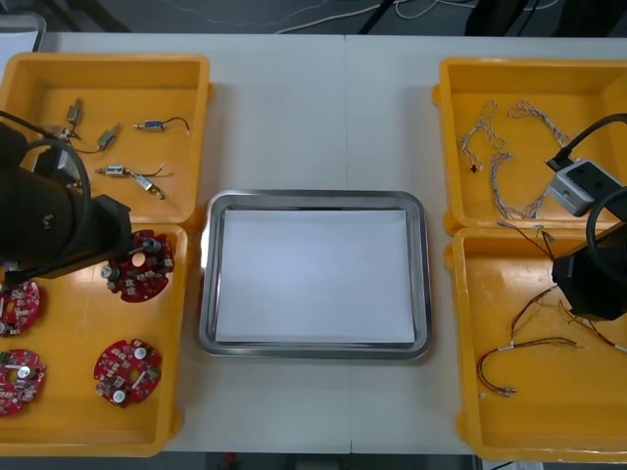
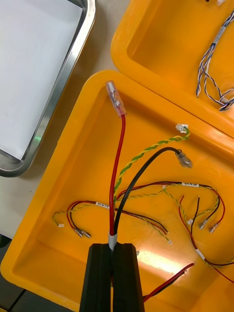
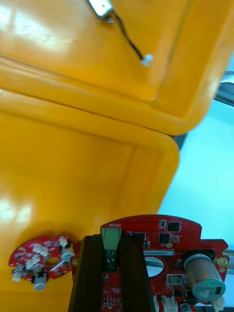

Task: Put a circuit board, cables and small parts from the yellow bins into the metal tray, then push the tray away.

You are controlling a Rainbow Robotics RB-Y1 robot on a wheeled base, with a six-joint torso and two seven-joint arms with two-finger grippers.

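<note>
- The left gripper [image 3: 111, 242] was clamped on the green block at the rim of a red circuit board [image 3: 168, 243]. It held there probably so that the fingers stayed off the board's components.
- That board was above the tray-side far corner of the near-left yellow bin [image 1: 88, 441]. It was lifted clear of the floor.
- The right gripper [image 2: 112, 248] was closed on a red and black cable [image 2: 118, 161] near one end, above the near-right yellow bin [image 1: 470, 416]. The loose length pointed at that bin's tray-side corner, likely so that it would trail free.
- The metal tray [image 1: 204, 294] lay mid-table between the bins, with nothing on its white inside, so the loading was judged barely begun.
</note>
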